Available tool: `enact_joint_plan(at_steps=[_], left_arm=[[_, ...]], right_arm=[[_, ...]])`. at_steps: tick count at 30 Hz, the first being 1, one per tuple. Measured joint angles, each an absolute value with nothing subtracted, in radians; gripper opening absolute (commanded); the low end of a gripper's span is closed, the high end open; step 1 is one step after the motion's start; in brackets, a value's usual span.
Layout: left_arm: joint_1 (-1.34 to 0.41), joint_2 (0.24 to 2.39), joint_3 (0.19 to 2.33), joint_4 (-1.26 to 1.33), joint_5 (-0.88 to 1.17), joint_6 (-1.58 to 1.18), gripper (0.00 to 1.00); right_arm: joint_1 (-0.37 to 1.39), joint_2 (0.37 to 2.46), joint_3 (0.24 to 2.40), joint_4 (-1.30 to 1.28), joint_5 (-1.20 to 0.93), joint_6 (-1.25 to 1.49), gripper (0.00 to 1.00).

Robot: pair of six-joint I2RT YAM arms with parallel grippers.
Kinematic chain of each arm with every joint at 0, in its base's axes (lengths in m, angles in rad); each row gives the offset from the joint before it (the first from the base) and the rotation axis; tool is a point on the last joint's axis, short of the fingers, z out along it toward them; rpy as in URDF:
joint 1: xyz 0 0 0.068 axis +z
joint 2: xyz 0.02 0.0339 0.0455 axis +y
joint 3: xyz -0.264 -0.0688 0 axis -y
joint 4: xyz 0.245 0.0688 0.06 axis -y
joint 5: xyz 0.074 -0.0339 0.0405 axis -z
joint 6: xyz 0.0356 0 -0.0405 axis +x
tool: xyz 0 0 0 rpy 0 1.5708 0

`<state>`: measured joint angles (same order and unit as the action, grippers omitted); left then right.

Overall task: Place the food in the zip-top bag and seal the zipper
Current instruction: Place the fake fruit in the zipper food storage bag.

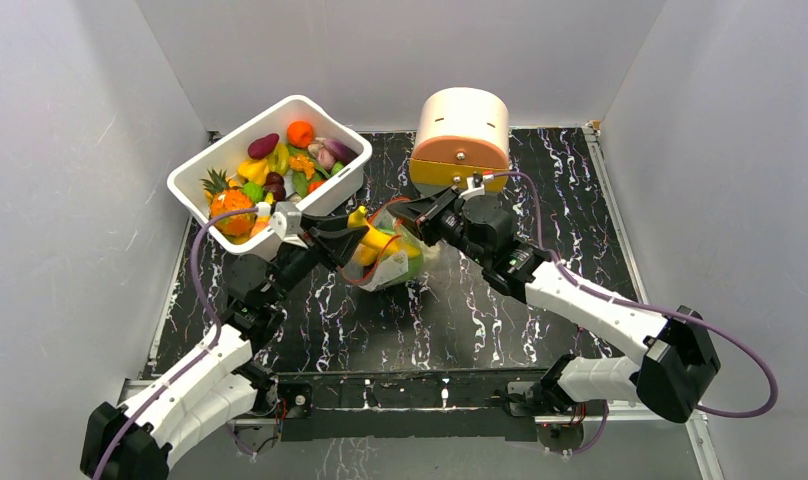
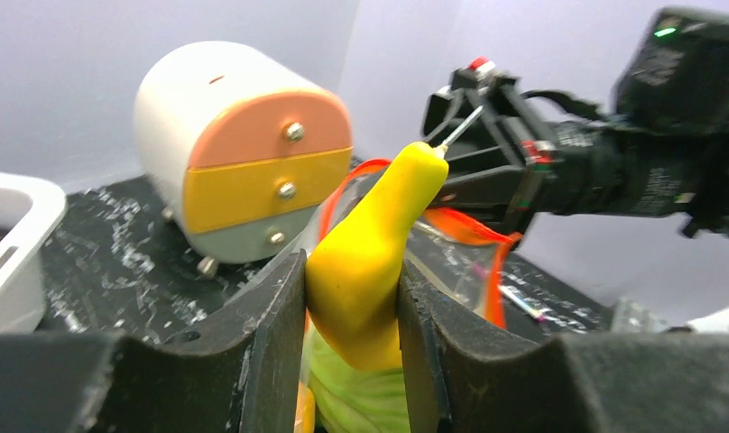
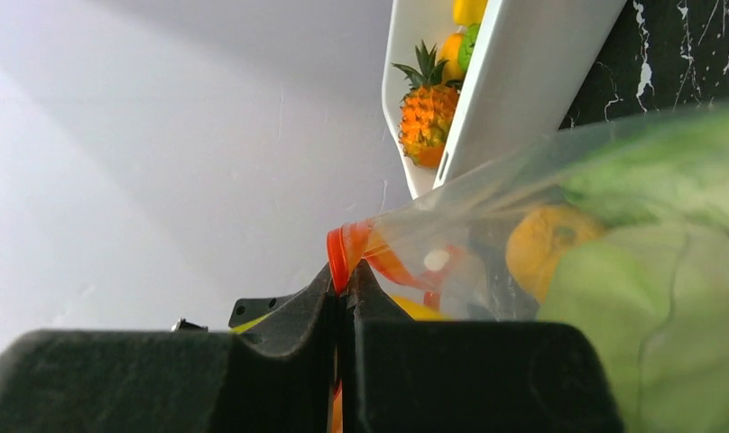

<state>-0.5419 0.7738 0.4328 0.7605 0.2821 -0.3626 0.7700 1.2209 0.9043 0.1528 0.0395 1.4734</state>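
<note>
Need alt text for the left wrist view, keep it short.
The left arm's black fingers clamp a yellow toy food piece over the open mouth of the clear zip-top bag, whose orange-red zipper curves behind it. Green food shows inside the bag below. Beyond, the right arm's fingers meet the bag's far edge, with a round drawer box at left.

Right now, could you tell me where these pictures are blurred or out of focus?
Top external: evenly lit, sharp throughout. Left wrist: the yellow food piece is crisp, the green piece below it smeared. Right wrist: the zip-top bag up close is blurred; the pineapple behind is sharper.
</note>
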Motion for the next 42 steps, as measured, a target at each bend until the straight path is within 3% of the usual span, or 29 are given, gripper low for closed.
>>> enact_joint_plan(at_steps=[6, 12, 17, 24, 28, 32, 38, 42], left_arm=[[-0.540, 0.854, 0.434, 0.730, 0.231, -0.320, 0.14], [-0.541, 0.863, 0.434, 0.726, 0.248, -0.373, 0.10], [-0.541, 0.896, 0.401, 0.738, 0.236, -0.514, 0.08], [-0.543, 0.994, 0.633, 0.340, 0.189, -0.633, 0.09], [-0.543, 0.961, 0.602, 0.316, 0.178, -0.680, 0.18], [-0.542, 0.953, 0.546, 0.327, 0.175, -0.745, 0.39], [-0.544, 0.980, 0.582, 0.235, 0.224, -0.740, 0.60], [-0.546, 0.958, 0.590, 0.146, 0.262, -0.721, 0.65]], right_arm=[[0.770, 1.258, 0.905, 0.165, 0.023, 1.473, 0.00], [0.768, 1.258, 0.905, 0.144, 0.034, 1.424, 0.06], [0.768, 1.258, 0.913, 0.073, 0.034, 1.334, 0.00], [0.768, 1.262, 0.973, -0.051, 0.044, 1.189, 0.00], [0.768, 1.262, 0.972, -0.049, 0.045, 1.169, 0.00], [0.768, 1.263, 0.968, -0.054, 0.035, 1.158, 0.00], [0.768, 1.262, 0.968, -0.045, 0.043, 1.156, 0.00], [0.767, 1.262, 0.968, -0.043, 0.054, 1.153, 0.00]])
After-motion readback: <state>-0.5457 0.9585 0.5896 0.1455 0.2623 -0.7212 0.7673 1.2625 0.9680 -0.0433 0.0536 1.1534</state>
